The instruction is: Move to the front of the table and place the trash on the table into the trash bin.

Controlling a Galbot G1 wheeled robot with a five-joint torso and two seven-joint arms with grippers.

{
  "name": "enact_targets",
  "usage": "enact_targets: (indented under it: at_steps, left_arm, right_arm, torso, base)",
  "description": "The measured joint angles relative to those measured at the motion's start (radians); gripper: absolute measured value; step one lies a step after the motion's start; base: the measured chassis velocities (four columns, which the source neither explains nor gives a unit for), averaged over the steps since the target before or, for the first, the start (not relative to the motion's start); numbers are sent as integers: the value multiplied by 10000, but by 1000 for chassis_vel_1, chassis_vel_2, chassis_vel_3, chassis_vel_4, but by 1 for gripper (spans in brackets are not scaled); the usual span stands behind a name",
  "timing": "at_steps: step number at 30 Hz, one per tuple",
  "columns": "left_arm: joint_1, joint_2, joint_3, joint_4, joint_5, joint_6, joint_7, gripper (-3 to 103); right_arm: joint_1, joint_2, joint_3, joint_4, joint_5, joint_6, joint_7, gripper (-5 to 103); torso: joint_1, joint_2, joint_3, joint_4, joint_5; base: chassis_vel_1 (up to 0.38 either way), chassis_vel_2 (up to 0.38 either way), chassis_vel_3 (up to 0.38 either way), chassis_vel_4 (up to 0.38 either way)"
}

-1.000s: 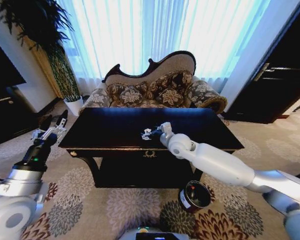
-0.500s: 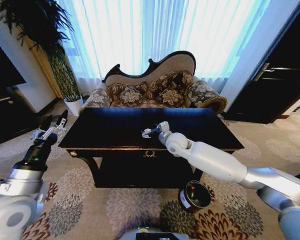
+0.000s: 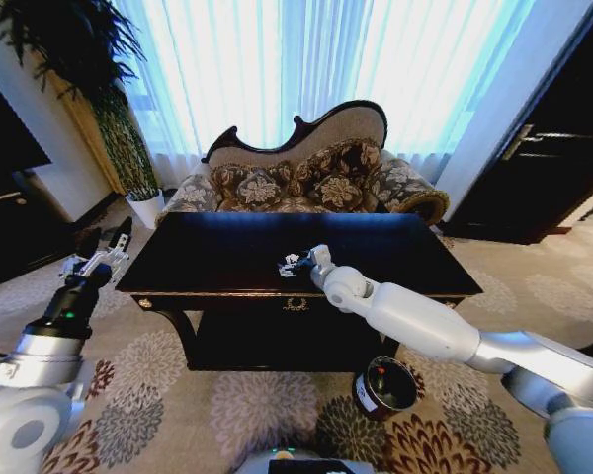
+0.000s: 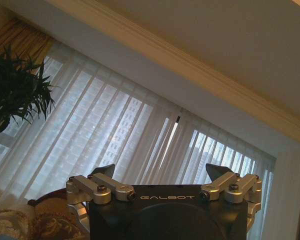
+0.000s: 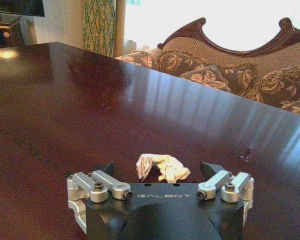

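Observation:
The dark glossy table point(image 3: 217, 252) stands right in front of me. A piece of white wadded paper, the trash point(image 5: 162, 166), lies on its top near the front edge. My right gripper point(image 5: 157, 170) is open and low over the table, one finger on each side of the paper. In the head view that gripper point(image 3: 298, 262) reaches in from the right and the paper point(image 3: 289, 265) is at its tip. The black trash bin point(image 3: 385, 385) stands on the carpet under my right arm. My left gripper point(image 3: 104, 245) is held up, open and empty, left of the table.
A patterned sofa point(image 3: 306, 178) sits behind the table, before bright curtains. A tall plant point(image 3: 89, 69) and a black cabinet point(image 3: 10, 217) are on the left, and a dark door point(image 3: 553, 168) is on the right. Flowered carpet surrounds the table.
My right arm has pushed slightly forward and left, bringing its open fingers around the wadded paper. The left arm has not moved.

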Motion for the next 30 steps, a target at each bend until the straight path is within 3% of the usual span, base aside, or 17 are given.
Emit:
enact_targets:
  at_steps: [2,4,6,10,12,20,25,27,30]
  left_arm:
    - [0,1,-2,5,-2,-1,0,100]
    - [-6,3,-2,11,-5,-2,1,100]
    - [-13,5,6,14,-6,-3,1,100]
    - [-35,10,44,35,-7,-4,2,100]
    - [-35,13,48,36,-7,-3,1,100]
    - [-32,71,58,17,-7,-4,1,100]
    - [-30,85,82,-2,-8,-4,0,100]
    - [-29,96,84,-6,-9,-4,-1,100]
    - [-22,99,78,-8,-13,-4,-1,100]
  right_arm:
    - [0,0,-1,-12,-10,17,-30,93]
    - [0,-10,-1,-24,-21,46,-103,83]
    - [0,-26,-1,-24,-22,55,-130,83]
    - [-70,-103,51,-17,-52,85,-205,61]
    - [-92,-125,73,-11,-64,89,-223,61]
    - [-398,-337,321,115,-175,149,-450,23]
    - [-558,-463,493,209,-186,275,-691,13]
    - [-691,-557,696,293,-165,496,-1008,3]
    - [-885,-668,1031,507,-17,723,-1280,1]
  torso:
    - [0,0,0,0,0]
    - [0,0,0,0,0]
    - [0,0,0,0,0]
    - [0,1,0,0,0]
    - [0,0,-1,0,0]
    - [0,1,0,0,1]
    - [0,0,0,0,1]
    - [1,0,1,0,1]
    - [1,0,1,0,1]
  base:
    - [0,0,0,0]
    - [0,0,0,0]
    - [0,0,0,0]
    - [0,0,0,0]
    - [0,0,0,0]
    - [0,0,0,0]
    - [0,0,0,0]
    - [0,0,0,0]
    - [0,0,0,0]
